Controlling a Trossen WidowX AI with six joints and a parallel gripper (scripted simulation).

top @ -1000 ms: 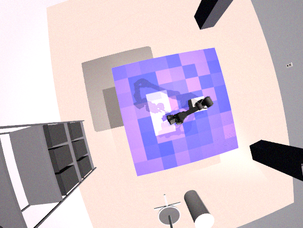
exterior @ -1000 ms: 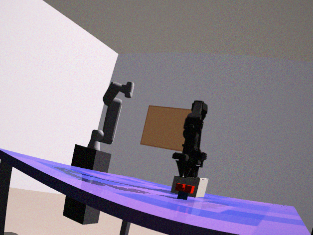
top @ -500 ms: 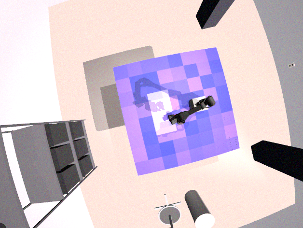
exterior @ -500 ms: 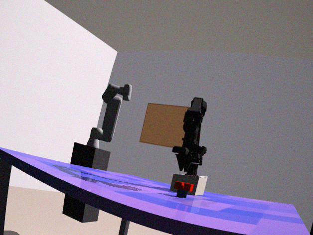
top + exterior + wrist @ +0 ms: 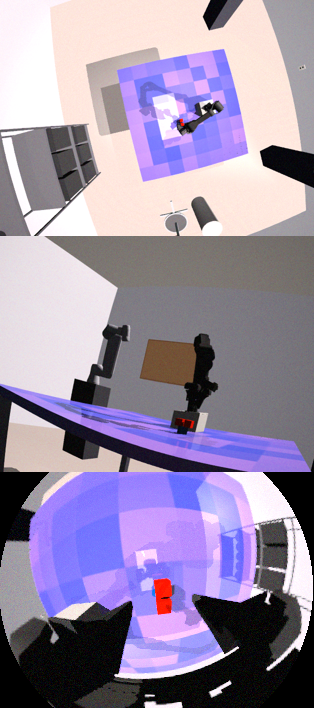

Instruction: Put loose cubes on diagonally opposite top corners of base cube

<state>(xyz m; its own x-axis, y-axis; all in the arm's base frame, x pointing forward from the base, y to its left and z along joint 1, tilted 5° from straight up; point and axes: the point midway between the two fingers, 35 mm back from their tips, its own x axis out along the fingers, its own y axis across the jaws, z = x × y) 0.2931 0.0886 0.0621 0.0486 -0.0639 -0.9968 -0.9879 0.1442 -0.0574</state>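
Note:
Two red cubes sit side by side on top of the dark blue base cube (image 5: 182,430). One red cube (image 5: 181,120) (image 5: 179,421) (image 5: 162,587) and the other red cube (image 5: 182,124) (image 5: 189,423) (image 5: 164,606) both overhang the base cube's sides. They look roughly level; in the wrist view they are turned slightly differently. A thin dark line shows between them, but the gap's width is too small to tell. My gripper (image 5: 192,410) (image 5: 162,601) is open and empty, above the cubes, with its fingers clear on both sides in the wrist view.
The arm stands on a white box (image 5: 200,422) behind the cubes. The table (image 5: 157,172) (image 5: 274,451) has a blue and purple checkered top. A bright white patch (image 5: 166,119) lies beside the cubes. A second grey arm (image 5: 111,356) stands on a black pedestal beyond the table.

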